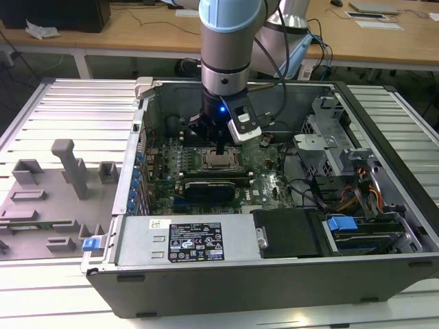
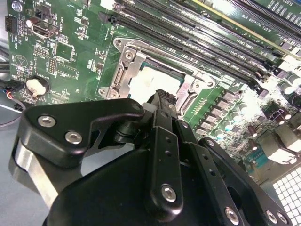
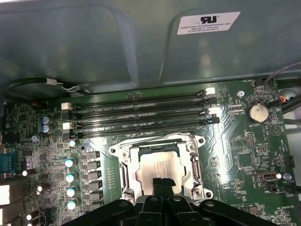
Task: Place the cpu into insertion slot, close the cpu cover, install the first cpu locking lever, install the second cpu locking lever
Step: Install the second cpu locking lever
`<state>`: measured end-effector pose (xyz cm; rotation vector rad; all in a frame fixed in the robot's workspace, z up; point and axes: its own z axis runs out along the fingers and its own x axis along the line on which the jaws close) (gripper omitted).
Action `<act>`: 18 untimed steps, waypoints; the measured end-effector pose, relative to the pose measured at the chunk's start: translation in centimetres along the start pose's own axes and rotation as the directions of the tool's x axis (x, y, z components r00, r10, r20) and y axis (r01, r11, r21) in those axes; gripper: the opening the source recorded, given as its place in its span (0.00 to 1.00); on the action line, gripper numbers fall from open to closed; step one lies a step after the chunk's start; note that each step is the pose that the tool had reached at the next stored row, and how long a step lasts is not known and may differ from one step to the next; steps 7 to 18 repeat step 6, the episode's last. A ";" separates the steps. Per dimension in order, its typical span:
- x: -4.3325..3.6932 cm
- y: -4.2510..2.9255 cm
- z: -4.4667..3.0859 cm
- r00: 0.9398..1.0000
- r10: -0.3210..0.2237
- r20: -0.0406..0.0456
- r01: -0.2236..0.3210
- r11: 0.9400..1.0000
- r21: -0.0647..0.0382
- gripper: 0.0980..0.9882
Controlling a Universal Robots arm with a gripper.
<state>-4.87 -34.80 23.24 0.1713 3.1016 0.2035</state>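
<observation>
Above the square dark-rimmed insertion slot [image 3: 160, 167] on the green motherboard [image 3: 244, 155], we see our black pincer [image 3: 162, 186] with fingers pressed together, tips just over the pale square cpu [image 2: 153, 84] seated inside.

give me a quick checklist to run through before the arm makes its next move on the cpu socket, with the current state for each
1. Small square pale metal cpu lies in the dark-rimmed square insertion slot: ok.
2. Thin silvery frame cpu cover lies flat around the chip: ok.
3. Black gripper sits above the chip, fingers together: ok.
4. Gripper touches the chip: cannot tell.
5. Locking levers latched: cannot tell.
6. Long black memory slots apart from the gripper: ok.
</observation>
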 end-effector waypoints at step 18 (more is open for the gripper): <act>0.00 0.00 0.00 1.000 0.000 0.000 0.000 1.000 0.001 0.01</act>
